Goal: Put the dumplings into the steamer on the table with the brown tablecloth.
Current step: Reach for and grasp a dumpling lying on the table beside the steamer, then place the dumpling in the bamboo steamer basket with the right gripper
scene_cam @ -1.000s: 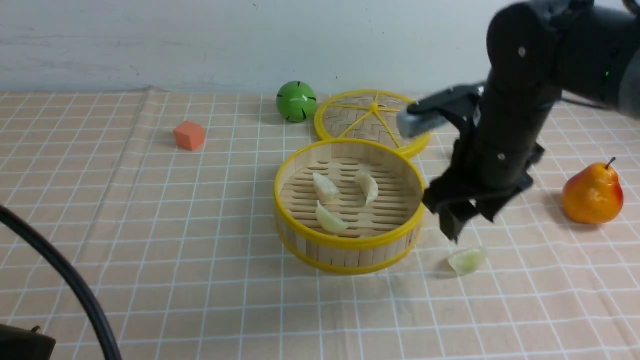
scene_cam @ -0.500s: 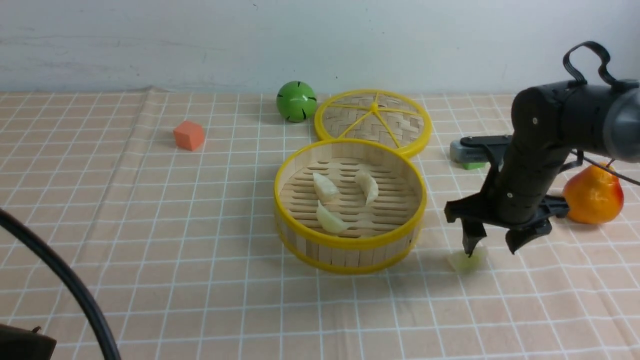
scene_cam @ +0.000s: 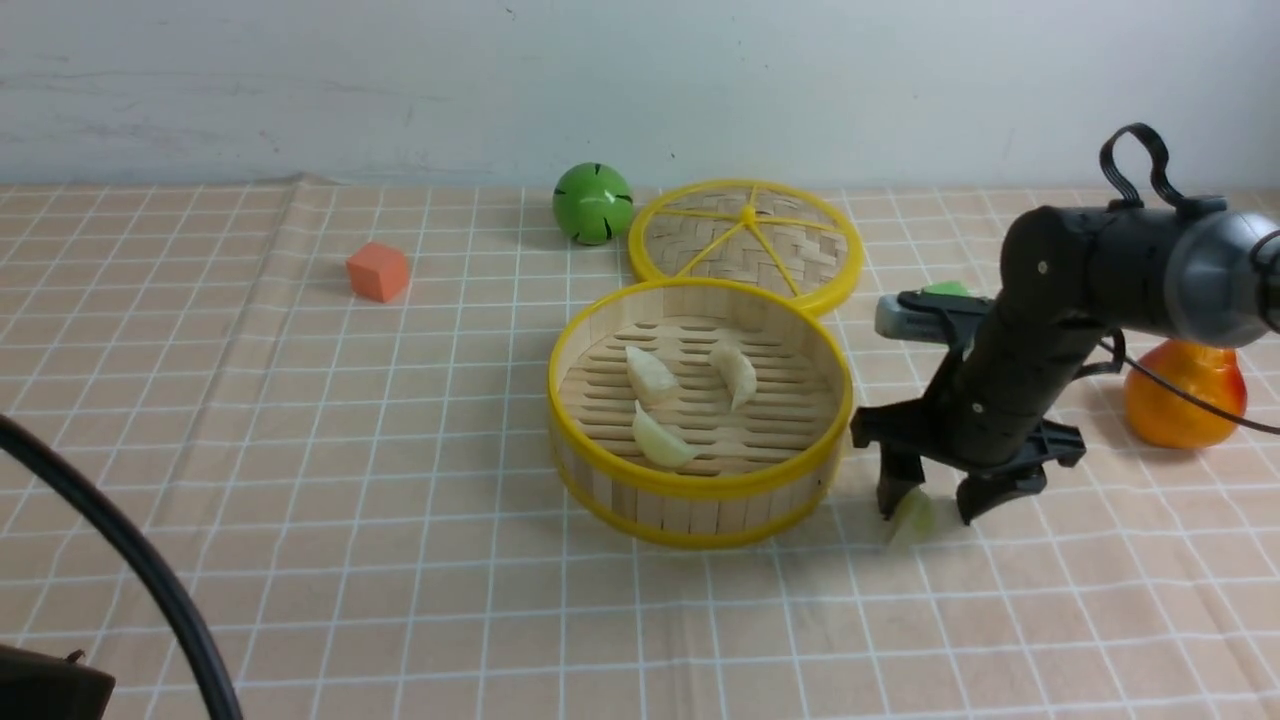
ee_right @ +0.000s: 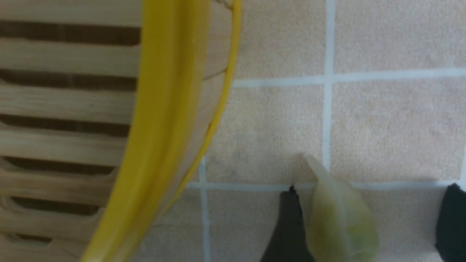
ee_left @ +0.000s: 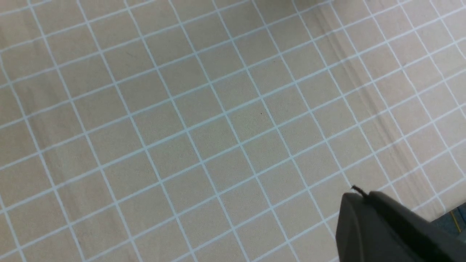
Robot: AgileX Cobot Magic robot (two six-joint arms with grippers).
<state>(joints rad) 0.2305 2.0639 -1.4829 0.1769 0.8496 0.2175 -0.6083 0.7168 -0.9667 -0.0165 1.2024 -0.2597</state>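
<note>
Right gripper has come down to the tablecloth, jaws wide, straddling the last dumpling just beside the steamer. One finger touches it. Three dumplings already inside; closing likely next.

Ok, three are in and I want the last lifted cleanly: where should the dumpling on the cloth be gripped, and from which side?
Probably take the dumpling across its plump middle, on its two long sides, from straight above: it lies on the cloth, tapers to thin tips, and the steamer wall stands close.
</note>
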